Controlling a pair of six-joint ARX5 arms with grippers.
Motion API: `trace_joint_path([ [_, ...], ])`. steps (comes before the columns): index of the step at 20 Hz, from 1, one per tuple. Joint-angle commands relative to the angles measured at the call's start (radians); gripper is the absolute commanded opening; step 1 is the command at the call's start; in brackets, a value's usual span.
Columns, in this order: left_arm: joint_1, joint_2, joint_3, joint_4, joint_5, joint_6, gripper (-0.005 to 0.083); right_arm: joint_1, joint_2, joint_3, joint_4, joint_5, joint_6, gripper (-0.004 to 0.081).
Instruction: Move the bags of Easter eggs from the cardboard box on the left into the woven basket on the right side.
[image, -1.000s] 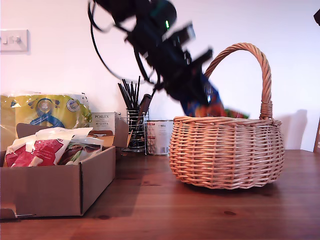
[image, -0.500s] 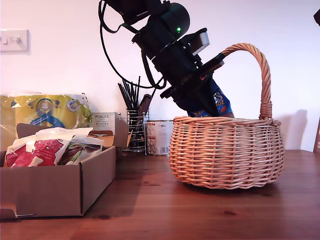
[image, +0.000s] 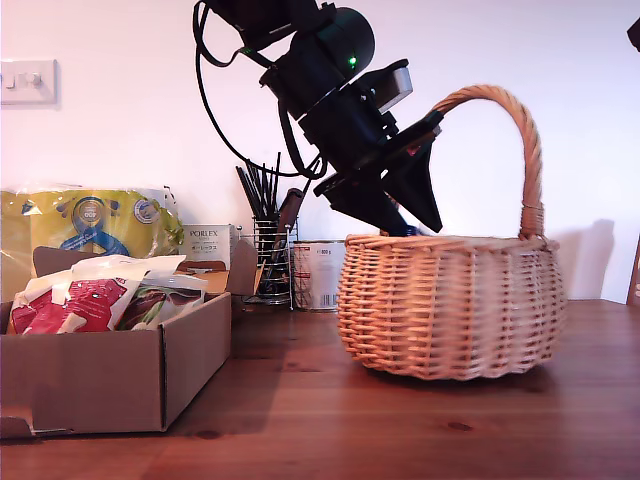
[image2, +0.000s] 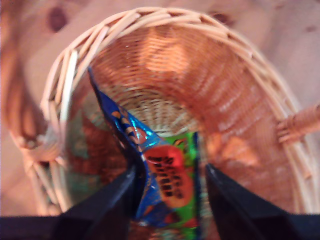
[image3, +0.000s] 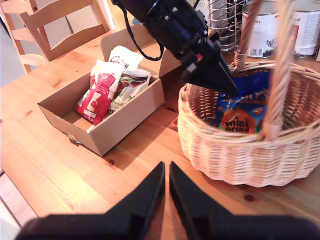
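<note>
Cardboard box (image3: 120, 120): nearest, at the exterior view's left; holds a red-and-white bag (image3: 96, 92) and a white-and-green bag (image3: 131, 84), both lying against each other.
Woven basket (image: 450, 305): at the exterior view's right; a blue bag (image2: 162, 180) lies inside, tilted against the wall.
My first gripper (image: 405, 205): over the basket rim, jaws parted, the blue bag between them, loose.
My second gripper (image3: 166, 187): above the table, jaws nearly together, holding nothing.
Behind the box: yellow pack (image: 90, 222), white carton (image: 208, 243), tin (image: 316, 273).
</note>
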Motion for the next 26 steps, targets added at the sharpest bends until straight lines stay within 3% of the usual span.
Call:
trace_joint_path([
  [1,-0.002,-0.021,0.040,0.003,-0.028,0.025,0.0402,0.004,0.004,0.015,0.009,-0.005,-0.003,-0.0012],
  [7,-0.001,-0.083,0.100,-0.086,-0.027,0.034,-0.0022,0.004,0.004,0.015,0.007,-0.005,-0.003,-0.0012],
  [12,0.022,-0.141,0.087,-0.315,-0.081,0.119,-0.0023,0.004,0.004,0.015,0.003,-0.005,-0.003,-0.0012],
  [15,0.053,-0.240,-0.008,-0.308,-0.080,0.134,-0.0023,0.004,0.004,0.015,0.002,-0.005,-0.003,-0.0012],
  [19,0.132,-0.484,-0.282,-0.172,-0.082,0.134,-0.0023,0.004,0.004,0.015,0.002,-0.004,-0.003,-0.0012],
  [26,0.375,-0.915,-0.783,0.030,-0.035,0.180,-0.0023,0.004,0.004,0.015,0.003,-0.004,-0.003,-0.0012],
])
